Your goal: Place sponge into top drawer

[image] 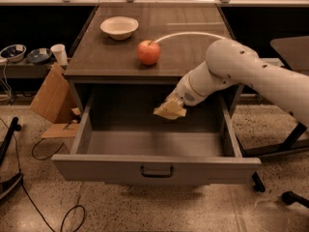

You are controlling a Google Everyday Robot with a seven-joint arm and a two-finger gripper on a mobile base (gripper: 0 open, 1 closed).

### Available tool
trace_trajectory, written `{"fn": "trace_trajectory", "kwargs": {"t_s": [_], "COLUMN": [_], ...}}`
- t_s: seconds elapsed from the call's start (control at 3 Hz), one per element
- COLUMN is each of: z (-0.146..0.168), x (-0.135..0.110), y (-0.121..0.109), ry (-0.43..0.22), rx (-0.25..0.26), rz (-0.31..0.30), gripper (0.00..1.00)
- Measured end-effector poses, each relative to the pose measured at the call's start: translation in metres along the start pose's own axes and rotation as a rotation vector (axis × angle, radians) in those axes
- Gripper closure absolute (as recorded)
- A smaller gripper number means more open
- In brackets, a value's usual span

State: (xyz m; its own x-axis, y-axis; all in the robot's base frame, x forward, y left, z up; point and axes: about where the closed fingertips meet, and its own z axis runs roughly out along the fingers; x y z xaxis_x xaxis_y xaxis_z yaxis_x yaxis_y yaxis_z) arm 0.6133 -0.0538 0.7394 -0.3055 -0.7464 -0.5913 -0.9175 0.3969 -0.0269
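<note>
- Sponge (168,111) hangs over the open top drawer (154,166), toward 1 o'clock of its floor, clamped in the gripper (172,107) (the foam hides most of the jaws).
- I judge release is the step in hand: I'd lower toward 6 o'clock until the sponge sits below the side walls, then let go.
- Apple (148,52) sits at 11 o'clock, well apart.

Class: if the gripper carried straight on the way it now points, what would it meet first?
The gripper, holding the sponge above the open top drawer, points down and left. It would likely meet the drawer's bare floor first, though depth is unclear.
</note>
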Motion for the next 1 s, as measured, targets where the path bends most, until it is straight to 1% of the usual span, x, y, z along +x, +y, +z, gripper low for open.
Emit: {"fn": "trace_trajectory", "kwargs": {"t_s": [0.33,0.67,1.0], "z": [0.0106,0.0138,0.0200], "x": [0.0055,0.0090,0.0125], "y": [0.0004,0.0015,-0.0019], "ry": [0.044,0.049,0.015], "rx": [0.090,0.154,0.210], "rz": [0.056,0.101,0.166], "gripper": [1.00,1.00,1.00]}}
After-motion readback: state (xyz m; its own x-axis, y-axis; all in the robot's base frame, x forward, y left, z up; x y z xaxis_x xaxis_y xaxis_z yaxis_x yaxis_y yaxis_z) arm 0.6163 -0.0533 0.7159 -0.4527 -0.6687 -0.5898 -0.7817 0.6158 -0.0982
